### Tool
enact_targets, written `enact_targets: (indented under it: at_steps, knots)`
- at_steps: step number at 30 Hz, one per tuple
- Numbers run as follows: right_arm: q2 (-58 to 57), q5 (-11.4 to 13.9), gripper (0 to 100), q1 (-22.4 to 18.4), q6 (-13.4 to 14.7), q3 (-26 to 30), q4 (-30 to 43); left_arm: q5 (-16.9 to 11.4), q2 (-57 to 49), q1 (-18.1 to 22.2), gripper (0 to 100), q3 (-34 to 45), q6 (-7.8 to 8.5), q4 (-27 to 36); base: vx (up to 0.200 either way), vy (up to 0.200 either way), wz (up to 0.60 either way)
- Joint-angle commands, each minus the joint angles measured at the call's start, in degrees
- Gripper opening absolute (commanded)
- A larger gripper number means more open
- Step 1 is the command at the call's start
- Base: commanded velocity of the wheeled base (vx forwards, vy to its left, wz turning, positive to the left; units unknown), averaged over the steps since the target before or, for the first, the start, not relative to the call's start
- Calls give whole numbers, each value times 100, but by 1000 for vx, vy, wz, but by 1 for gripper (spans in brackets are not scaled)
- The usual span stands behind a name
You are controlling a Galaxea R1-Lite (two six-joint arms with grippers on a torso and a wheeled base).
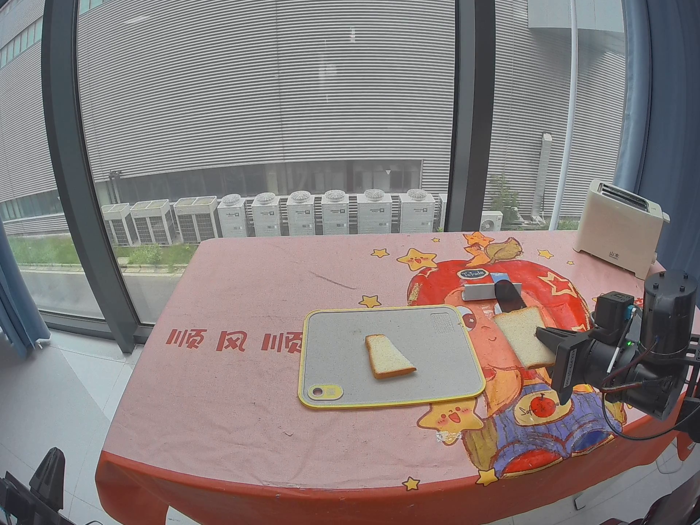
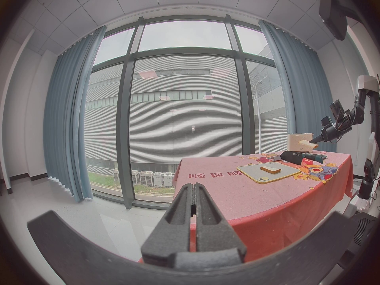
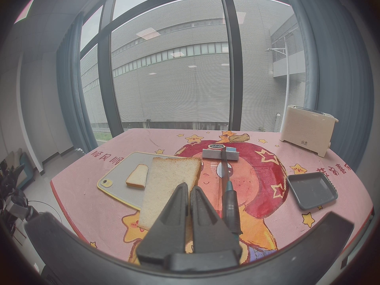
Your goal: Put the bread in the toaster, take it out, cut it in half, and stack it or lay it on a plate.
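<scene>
right gripper (image 3: 188, 189) clamped on the near edge of a whole bread slice (image 3: 170, 179), held over the desk (image 1: 240, 417) at 3 o'clock of the cutting board (image 1: 343, 380).
the slice is pale and roughly square with a thin tan crust, and it tilts slightly. a smaller wedge-shaped piece (image 1: 389, 356) with a golden crust lies mid-board. the knife (image 3: 229, 202) lies just beside the slice, and the toaster (image 1: 620, 227) stands at 2 o'clock. left gripper (image 2: 194, 194) pressed together on nothing, off the desk's 8 o'clock corner.
</scene>
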Motion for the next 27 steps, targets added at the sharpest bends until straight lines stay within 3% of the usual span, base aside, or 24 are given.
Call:
enact_targets:
  at_steps: [1, 3, 27]
  knots:
    - [19, 1, 0, 3, 4, 27, -3, 1, -93, 0, 0, 101, 8, 0, 0, 0, 0]
    - [19, 1, 0, 38, 4, 36, -3, 10, -93, 0, 0, 101, -1, 0, 0, 0, 0]
    - [71, -43, 0, 74, 4, 53, -3, 19, -93, 0, 0, 101, -10, 0, 0, -200, 0]
